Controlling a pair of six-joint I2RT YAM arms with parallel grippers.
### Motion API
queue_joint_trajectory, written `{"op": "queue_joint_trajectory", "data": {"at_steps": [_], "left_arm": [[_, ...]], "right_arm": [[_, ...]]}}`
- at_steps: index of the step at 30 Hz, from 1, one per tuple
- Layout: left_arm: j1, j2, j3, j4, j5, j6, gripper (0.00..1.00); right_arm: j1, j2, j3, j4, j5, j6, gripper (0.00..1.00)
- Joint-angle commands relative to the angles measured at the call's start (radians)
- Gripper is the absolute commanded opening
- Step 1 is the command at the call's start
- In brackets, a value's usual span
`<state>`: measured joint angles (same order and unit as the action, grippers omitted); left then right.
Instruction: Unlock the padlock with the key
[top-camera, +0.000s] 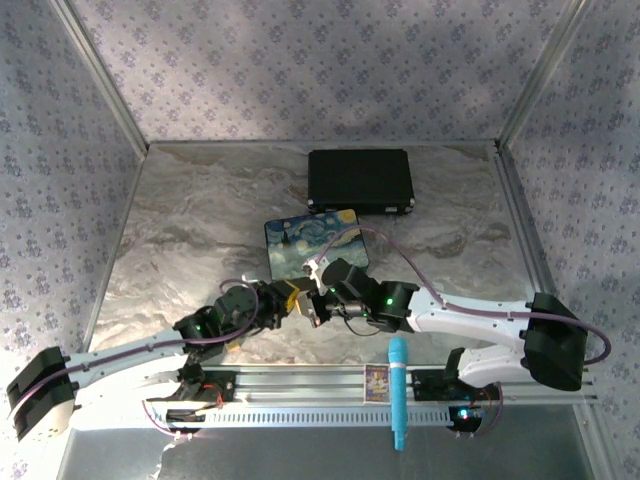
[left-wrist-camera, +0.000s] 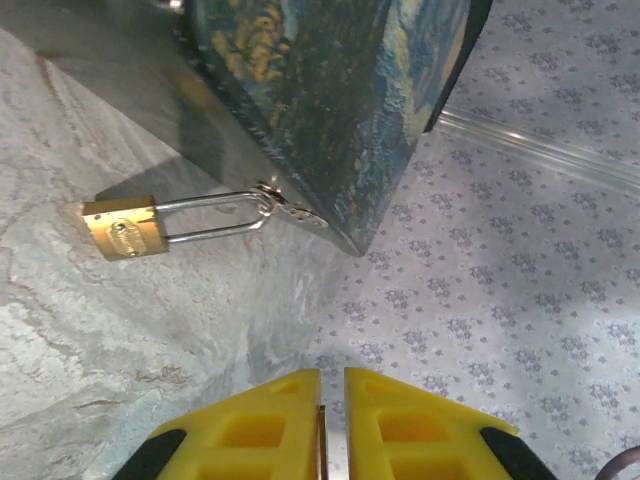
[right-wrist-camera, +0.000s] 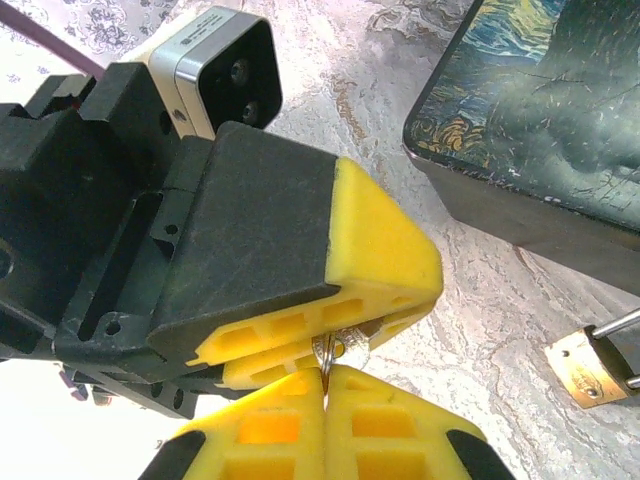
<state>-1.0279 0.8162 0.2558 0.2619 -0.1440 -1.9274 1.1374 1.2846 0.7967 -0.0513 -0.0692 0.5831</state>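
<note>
Not far along tbh: left claw (left-wrist-camera: 322, 385) is still closing and right claw (right-wrist-camera: 323, 390) is pinched tight on the little key (right-wrist-camera: 348, 342) between them, looks like a handoff, while the padlock (left-wrist-camera: 125, 228) lies on the worktop (left-wrist-camera: 100, 380), hooked through the box (left-wrist-camera: 330, 100) hasp (left-wrist-camera: 290, 210), looking locked, key not in yet.

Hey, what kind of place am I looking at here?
Likely an enclosed robot test cell: patterned walls on metal framing, a marbled tabletop, and a mounting rail at the near edge.
</note>
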Motion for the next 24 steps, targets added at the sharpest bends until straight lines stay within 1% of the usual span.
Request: {"op": "queue_joint_trajectory", "data": {"at_steps": [1,7,11,14,18,22,23,24], "left_arm": [[-0.004,-0.018,-0.010,-0.051,-0.020,0.010,0.12],[-0.004,-0.017,0.001,-0.056,-0.035,0.047,0.12],[-0.004,-0.004,0.015,-0.047,-0.028,0.070,0.07],[-0.004,0.005,0.027,-0.033,-0.019,0.092,0.00],[-0.004,0.023,0.054,-0.046,-0.008,0.139,0.00],[-0.004,0.059,0.061,0.014,0.013,0.174,0.00],[-0.006,0.060,0.067,0.013,0.007,0.196,0.00],[-0.006,0.057,0.071,0.009,-0.007,0.224,0.00]], "right_arm": [[-0.003,-0.009,-0.022,0.024,-0.003,0.017,0.00],[-0.005,-0.028,-0.059,0.051,-0.017,0.031,0.00],[-0.010,-0.040,-0.079,0.066,-0.018,0.035,0.00],[-0.016,-0.050,-0.096,0.079,-0.017,0.038,0.00],[-0.026,-0.063,-0.106,0.075,-0.015,0.037,0.00],[-0.041,-0.076,-0.117,0.062,-0.020,0.037,0.00],[-0.048,-0.079,-0.118,0.050,-0.020,0.055,0.00],[-0.054,-0.087,-0.128,0.049,-0.013,0.076,0.08]]}}
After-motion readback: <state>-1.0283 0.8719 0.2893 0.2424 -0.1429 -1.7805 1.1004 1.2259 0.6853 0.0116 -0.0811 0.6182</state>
